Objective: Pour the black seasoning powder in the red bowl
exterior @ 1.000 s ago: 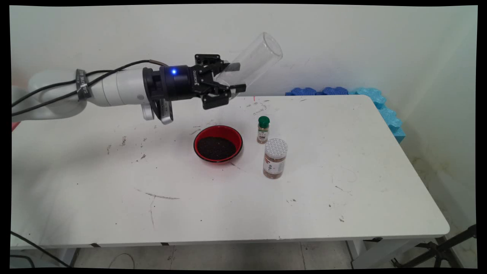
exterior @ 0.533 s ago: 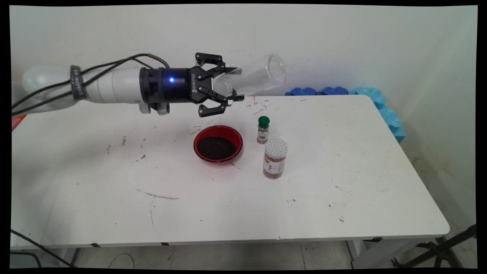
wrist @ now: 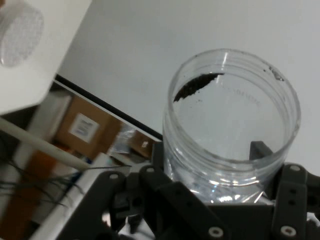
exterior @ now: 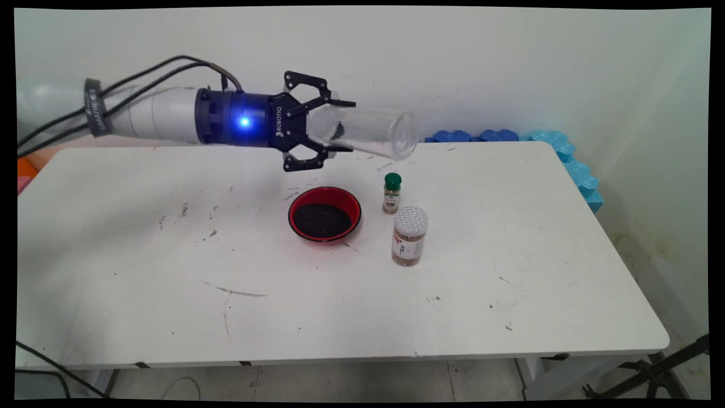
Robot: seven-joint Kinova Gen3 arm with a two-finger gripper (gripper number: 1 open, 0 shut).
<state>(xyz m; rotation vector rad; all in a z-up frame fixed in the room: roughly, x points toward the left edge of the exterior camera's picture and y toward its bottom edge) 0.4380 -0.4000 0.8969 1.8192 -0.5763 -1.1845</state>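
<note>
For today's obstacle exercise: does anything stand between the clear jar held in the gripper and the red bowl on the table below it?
Nothing visible does. The gripper holds the clear jar on its side, in the air above and behind the red bowl. The green-capped bottle and white-lidded jar stand to the bowl's right.

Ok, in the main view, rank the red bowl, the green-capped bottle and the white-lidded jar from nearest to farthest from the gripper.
1. Red bowl: on the table just below the gripper, which holds a clear jar.
2. Green-capped bottle: right of the bowl, under the clear jar's mouth.
3. White-lidded jar: farther toward the table's near side, right of the bowl.
</note>
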